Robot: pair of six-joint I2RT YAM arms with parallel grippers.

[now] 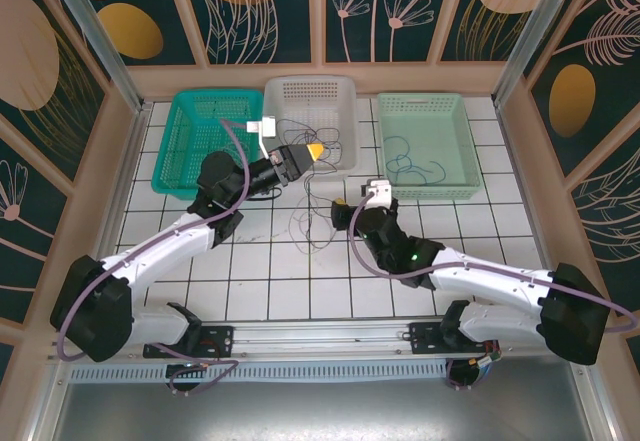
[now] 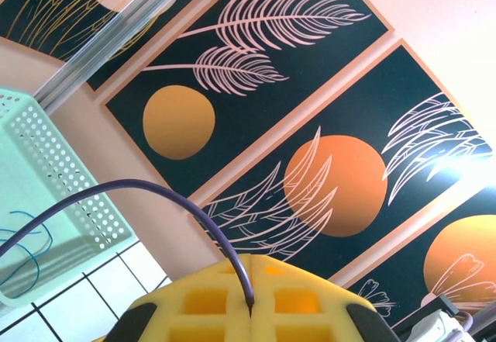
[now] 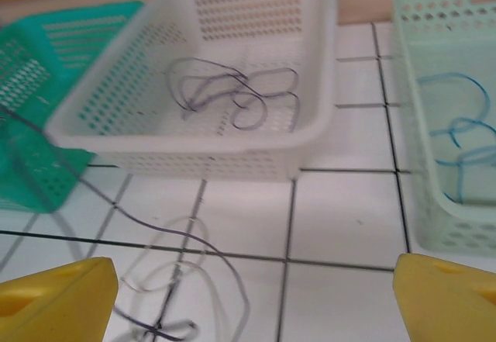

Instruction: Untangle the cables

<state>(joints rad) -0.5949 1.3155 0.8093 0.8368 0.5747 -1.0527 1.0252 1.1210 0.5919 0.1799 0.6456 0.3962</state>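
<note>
My left gripper point(image 1: 313, 150) hangs over the front rim of the white basket point(image 1: 310, 91). Its yellow fingers point(image 2: 194, 303) are shut on a thin dark purple cable point(image 2: 159, 196) that arcs away to the left. On the tiles below lies a loose tangle of cables point(image 1: 304, 227), one dark point(image 3: 226, 274) and one pale point(image 3: 164, 266). My right gripper point(image 1: 343, 213) is just right of that tangle, low over the tiles. Its jaws point(image 3: 252, 303) are wide open with nothing between them, and the loops lie near its left fingertip point(image 3: 58, 295).
The white basket point(image 3: 232, 156) holds dark cable loops point(image 3: 232, 94). A teal basket point(image 1: 205, 141) stands to its left. A pale green basket point(image 1: 425, 146) to the right holds a bluish cable point(image 3: 465, 144). Wooden walls close in the tiled table.
</note>
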